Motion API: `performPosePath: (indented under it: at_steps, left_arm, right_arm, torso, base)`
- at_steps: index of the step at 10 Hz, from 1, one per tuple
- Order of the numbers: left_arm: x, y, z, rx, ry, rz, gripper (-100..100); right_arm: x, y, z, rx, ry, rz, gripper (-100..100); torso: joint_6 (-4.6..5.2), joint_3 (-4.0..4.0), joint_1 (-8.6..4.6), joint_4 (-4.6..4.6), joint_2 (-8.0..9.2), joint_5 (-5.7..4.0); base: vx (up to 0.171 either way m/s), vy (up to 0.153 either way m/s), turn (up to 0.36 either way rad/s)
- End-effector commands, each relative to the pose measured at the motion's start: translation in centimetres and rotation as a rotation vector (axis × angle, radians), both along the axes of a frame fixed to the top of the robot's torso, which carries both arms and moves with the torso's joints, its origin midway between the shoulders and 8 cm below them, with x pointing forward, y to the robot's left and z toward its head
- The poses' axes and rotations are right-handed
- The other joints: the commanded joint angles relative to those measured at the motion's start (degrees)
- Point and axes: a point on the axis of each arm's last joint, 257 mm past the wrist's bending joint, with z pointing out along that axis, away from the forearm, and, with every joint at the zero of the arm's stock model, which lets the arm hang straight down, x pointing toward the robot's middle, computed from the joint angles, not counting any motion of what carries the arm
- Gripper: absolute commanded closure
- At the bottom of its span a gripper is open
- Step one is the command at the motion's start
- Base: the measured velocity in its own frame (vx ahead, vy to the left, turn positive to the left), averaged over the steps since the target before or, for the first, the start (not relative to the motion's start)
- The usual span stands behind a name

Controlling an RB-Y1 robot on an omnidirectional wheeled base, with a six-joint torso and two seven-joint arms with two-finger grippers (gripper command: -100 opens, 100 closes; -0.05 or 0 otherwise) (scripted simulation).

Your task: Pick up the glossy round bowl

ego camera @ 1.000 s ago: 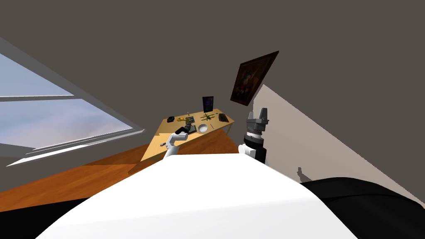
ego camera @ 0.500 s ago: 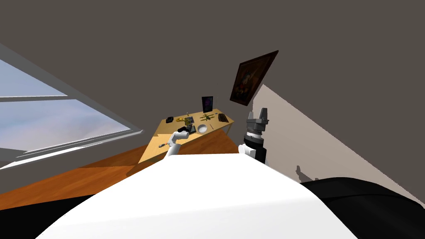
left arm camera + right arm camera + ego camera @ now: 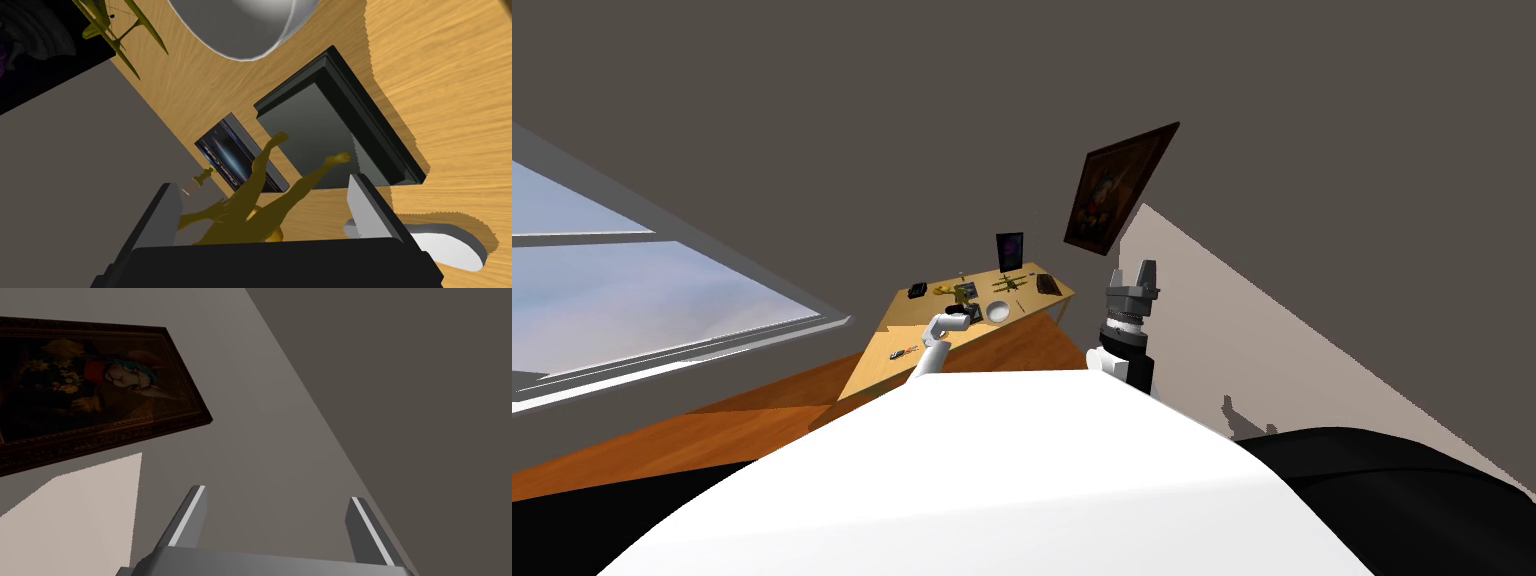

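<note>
Wood-grained worktop (image 3: pixel 897 325) is carrying the glossy white bowl (image 3: pixel 998 311). The left hand (image 3: pixel 264 184) is hovering just beside that bowl, fingers standing apart over a gold figurine (image 3: pixel 250 205). The right hand (image 3: pixel 1132 270) is pointing upward, well apart from the bowl, fingers also spread. Since a second ago the robot's view is drifting slightly, and the left forearm is tucking in toward the bowl.

On the bench (image 3: pixel 450 75), the bowl (image 3: pixel 240 25) sits near a flat box (image 3: pixel 320 130), with a figurine (image 3: pixel 250 210) and a booklet (image 3: pixel 227 150) just beside the box.
</note>
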Motion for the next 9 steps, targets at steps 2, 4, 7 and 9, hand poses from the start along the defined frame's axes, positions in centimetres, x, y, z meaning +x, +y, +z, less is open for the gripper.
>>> performPosePath:
  at_steps: [2, 4, 7, 9]
  left_arm:
    - [-0.7, -0.4, -1.9, 0.001, 0.092, -0.006, -100]
    - [-1.3, -0.6, -3.1, 0.002, 0.154, -0.010, -100]
    - [-2.3, -0.8, -4.3, 0.002, 0.227, -0.013, -100]
    - [-3.2, -1.2, -5.8, 0.003, 0.316, -0.022, -100]
  right_arm:
    - [0.0, 0.0, 0.0, 0.000, 0.000, 0.000, 0]
    - [0.0, 0.0, 0.0, 0.000, 0.000, 0.000, 0]
    - [0.0, 0.0, 0.0, 0.000, 0.000, 0.000, 0]
    - [0.0, 0.0, 0.0, 0.000, 0.000, 0.000, 0]
  torso:
    - [-0.01, 0.00, 0.01, 0.00, 0.01, 0.00]
    - [-0.02, 0.00, 0.00, 0.00, 0.00, 0.00]
    - [-0.01, 0.00, 0.00, 0.00, -0.01, 0.00]
    - [-0.01, -0.02, 0.01, -0.01, -0.02, 0.00]
  base:
    - [0.034, -0.005, -0.027]
    - [0.033, -0.012, -0.026]
    - [0.033, -0.005, -0.024]
    - [0.047, -0.011, -0.037]
